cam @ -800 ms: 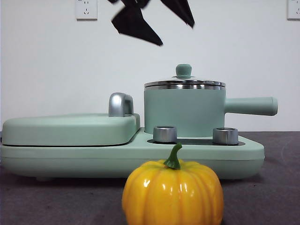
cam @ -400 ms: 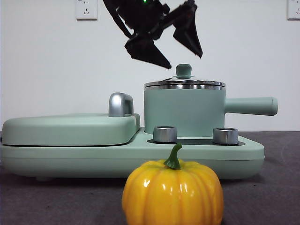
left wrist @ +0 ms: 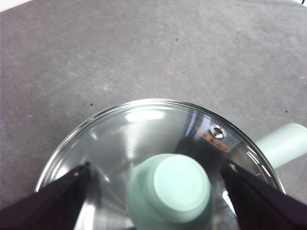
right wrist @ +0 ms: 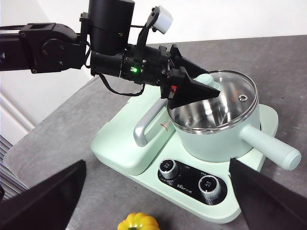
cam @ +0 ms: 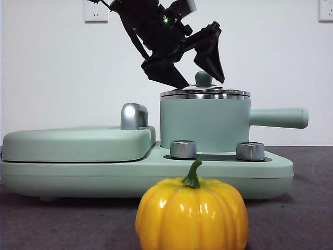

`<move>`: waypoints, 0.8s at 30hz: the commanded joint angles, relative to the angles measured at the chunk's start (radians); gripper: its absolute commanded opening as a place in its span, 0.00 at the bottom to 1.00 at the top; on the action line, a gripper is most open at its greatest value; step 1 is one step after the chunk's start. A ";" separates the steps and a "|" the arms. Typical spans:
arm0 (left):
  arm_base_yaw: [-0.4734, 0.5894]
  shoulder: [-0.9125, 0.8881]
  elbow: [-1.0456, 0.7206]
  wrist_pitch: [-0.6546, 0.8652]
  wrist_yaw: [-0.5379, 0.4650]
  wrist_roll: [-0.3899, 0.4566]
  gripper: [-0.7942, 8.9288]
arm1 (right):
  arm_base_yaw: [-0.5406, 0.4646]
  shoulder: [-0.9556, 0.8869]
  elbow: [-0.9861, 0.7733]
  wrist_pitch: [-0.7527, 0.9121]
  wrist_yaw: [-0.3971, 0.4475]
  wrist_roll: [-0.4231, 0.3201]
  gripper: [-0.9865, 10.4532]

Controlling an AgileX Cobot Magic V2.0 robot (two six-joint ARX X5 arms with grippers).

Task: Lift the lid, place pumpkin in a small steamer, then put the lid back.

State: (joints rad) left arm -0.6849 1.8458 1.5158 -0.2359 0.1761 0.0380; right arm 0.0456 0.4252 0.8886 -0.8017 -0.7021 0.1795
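Left arm: matte black, built of boxy link segments joined to a fat cylindrical wrist housing. Black cable loops beneath the wrist. One small green indicator light glows on the body. White block-shaped camera module on a thin black bracket above the wrist. Left gripper: two black, wedge-shaped jaws tapering to points; small red marking near the jaw base. Right gripper: two black, triangular jaws.

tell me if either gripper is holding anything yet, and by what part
Nothing is held. The left gripper hangs open astride the knob of the lid, not clamped on it. The right gripper is open too, well away.
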 commanded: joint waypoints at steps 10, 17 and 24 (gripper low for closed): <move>-0.026 0.027 0.024 0.004 -0.027 0.034 0.31 | 0.004 0.004 0.013 0.006 0.003 -0.008 0.50; -0.041 0.027 0.024 -0.003 -0.027 0.072 0.20 | 0.004 0.004 0.013 0.006 0.003 -0.008 0.50; -0.043 0.022 0.037 -0.003 -0.027 0.077 0.20 | 0.003 0.004 0.013 0.006 0.003 -0.008 0.50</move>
State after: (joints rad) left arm -0.7158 1.8458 1.5257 -0.2356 0.1440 0.1123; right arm 0.0456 0.4252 0.8886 -0.8028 -0.7021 0.1795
